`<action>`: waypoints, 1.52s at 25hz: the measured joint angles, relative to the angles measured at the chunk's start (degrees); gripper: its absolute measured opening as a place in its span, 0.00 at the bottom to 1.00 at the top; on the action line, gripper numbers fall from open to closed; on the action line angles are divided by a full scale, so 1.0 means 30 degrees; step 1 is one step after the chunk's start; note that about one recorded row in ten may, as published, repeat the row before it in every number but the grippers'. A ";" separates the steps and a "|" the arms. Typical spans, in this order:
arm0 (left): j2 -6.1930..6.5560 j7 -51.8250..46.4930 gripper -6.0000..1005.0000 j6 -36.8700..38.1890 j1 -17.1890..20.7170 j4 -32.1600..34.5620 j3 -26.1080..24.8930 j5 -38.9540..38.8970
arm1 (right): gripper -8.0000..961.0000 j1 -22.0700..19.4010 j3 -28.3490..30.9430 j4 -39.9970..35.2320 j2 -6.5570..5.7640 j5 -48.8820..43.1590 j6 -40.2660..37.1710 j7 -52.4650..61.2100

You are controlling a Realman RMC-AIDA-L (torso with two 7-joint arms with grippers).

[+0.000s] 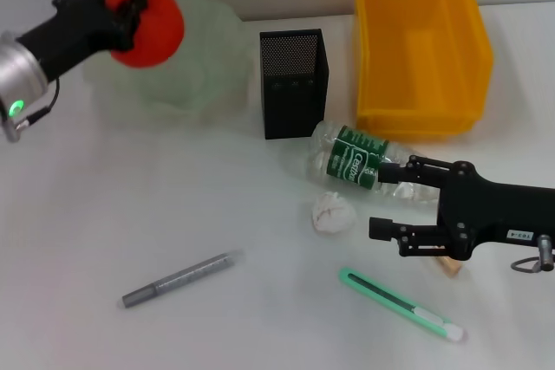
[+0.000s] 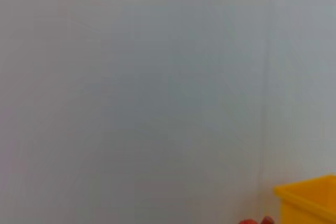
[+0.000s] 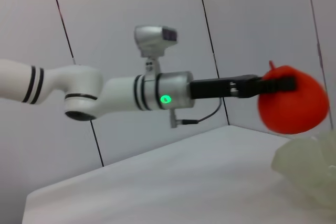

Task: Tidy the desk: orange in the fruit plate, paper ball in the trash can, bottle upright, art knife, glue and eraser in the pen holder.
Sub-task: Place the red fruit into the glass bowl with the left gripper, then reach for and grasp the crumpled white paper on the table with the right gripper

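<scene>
My left gripper (image 1: 128, 13) is shut on the orange (image 1: 152, 23), holding it above the pale translucent fruit plate (image 1: 204, 62) at the back left. The right wrist view shows that orange (image 3: 292, 101) over the plate (image 3: 310, 166). The clear bottle (image 1: 360, 165) with a green label lies on its side at centre. My right gripper (image 1: 378, 201) stands open beside it, one finger held above the bottle. A white paper ball (image 1: 332, 211) sits just left of that gripper. A green art knife (image 1: 403, 305) and a grey glue stick (image 1: 178, 279) lie near the front.
A black mesh pen holder (image 1: 295, 84) stands behind the bottle. The yellow trash can (image 1: 421, 41) is at the back right, and its corner (image 2: 310, 200) shows in the left wrist view. A small tan object (image 1: 449, 266), maybe the eraser, peeks from under the right gripper.
</scene>
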 joint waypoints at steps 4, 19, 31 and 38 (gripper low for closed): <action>-0.0049 0.1186 0.09 -0.1962 -0.1430 -0.1127 0.0000 -0.0703 | 0.87 0.0053 -0.0004 0.0023 0.0001 0.0000 -0.0018 0.0011; -0.0160 0.3511 0.17 -0.4584 -0.2969 -0.2571 0.0153 -0.2430 | 0.87 0.0121 -0.0031 0.0092 0.0025 0.0029 -0.0069 0.0047; -0.0066 0.3524 0.72 -0.2870 -0.2603 -0.2414 0.0723 -0.2431 | 0.87 0.0029 0.0160 0.0258 -0.0003 0.0166 -0.0093 0.0053; 0.0094 0.3724 0.78 0.2770 0.0095 -0.1884 0.0850 -0.1864 | 0.87 -0.0573 0.0219 -0.0602 -0.0094 0.1229 -0.0577 0.0516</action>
